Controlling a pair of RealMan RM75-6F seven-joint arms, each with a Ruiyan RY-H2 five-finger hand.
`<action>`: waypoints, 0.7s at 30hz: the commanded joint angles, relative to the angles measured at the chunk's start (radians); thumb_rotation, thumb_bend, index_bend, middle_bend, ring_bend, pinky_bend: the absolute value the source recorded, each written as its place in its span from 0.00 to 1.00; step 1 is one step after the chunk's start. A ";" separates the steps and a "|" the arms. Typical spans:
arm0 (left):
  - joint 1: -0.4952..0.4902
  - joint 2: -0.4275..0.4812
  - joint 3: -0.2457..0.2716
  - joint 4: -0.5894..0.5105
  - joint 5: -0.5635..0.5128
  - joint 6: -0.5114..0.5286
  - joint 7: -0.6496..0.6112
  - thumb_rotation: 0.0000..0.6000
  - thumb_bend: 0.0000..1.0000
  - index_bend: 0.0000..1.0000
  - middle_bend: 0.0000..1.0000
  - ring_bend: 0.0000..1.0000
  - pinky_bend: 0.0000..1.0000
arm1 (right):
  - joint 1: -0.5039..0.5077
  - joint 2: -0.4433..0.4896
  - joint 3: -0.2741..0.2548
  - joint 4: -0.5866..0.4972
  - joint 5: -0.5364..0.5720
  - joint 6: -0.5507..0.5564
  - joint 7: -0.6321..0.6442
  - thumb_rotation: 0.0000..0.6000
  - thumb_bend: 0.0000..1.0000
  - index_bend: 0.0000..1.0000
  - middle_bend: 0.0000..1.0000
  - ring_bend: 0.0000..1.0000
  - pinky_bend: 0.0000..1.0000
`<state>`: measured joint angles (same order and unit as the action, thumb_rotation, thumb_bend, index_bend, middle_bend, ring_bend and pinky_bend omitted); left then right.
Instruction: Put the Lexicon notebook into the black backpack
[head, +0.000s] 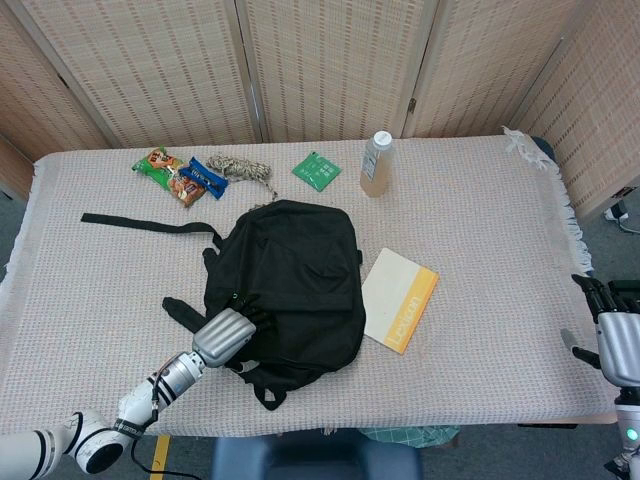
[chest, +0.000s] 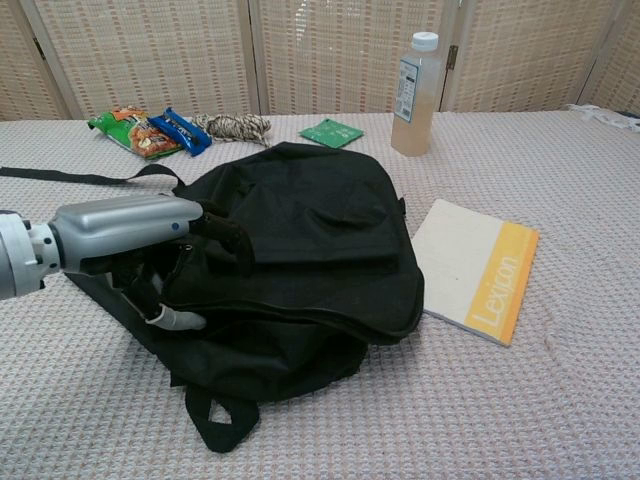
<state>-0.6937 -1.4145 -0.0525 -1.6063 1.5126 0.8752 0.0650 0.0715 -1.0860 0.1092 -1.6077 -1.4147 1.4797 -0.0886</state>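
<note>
Woven screens stand behind a table (head: 480, 200) w/ a pinkish knit cloth. Black backpack (head: 295, 275) lies flat mid-table, long axis running near-to-far w/ a slight lean; its loose strap (head: 140, 222) trails off toward the left edge, and a small loop (chest: 222, 428) sticks out at the near end.

Left arm comes in from the near-left corner. Left hand (head: 228, 337) rests on the backpack's near-left side, dark fingers (chest: 222, 228) curled onto the fabric by the zipper line; can't tell if they actually pinch anything. Right hand (head: 618, 335) sits at the far right edge off the table, mostly visible in the head view, fingers and thumb apart; not seen in chest view.

Notebook (chest: 478, 268) lies flat just right of the backpack, touching or nearly touching its edge. White cover, yellow band w/ "Lexicon" along the right side. Long axis runs diagonal, from near-left to far-right in the head view.

At the far side: a bottle (head: 376, 165) of pale liquid, upright; a coil of rope (head: 245, 170); snack packs (head: 178, 176) left of the rope; a green packet (head: 316, 170) between rope and bottle.
</note>
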 joint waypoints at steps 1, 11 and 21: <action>-0.005 -0.003 0.002 -0.004 -0.007 -0.004 0.005 1.00 0.32 0.37 0.28 0.24 0.07 | -0.002 -0.001 -0.001 0.002 0.000 0.001 0.003 1.00 0.31 0.17 0.22 0.35 0.31; -0.005 -0.060 -0.001 0.031 -0.029 0.024 -0.022 1.00 0.63 0.63 0.33 0.29 0.12 | -0.009 -0.001 -0.003 0.017 -0.003 0.008 0.023 1.00 0.31 0.17 0.22 0.35 0.31; 0.020 -0.049 -0.072 -0.066 -0.148 0.066 -0.164 1.00 0.72 0.75 0.39 0.31 0.12 | 0.028 0.000 -0.032 0.031 -0.131 0.001 0.090 1.00 0.31 0.17 0.23 0.36 0.32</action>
<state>-0.6812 -1.4716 -0.0943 -1.6384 1.4060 0.9316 -0.0599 0.0842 -1.0898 0.0902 -1.5773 -1.5069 1.4854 -0.0201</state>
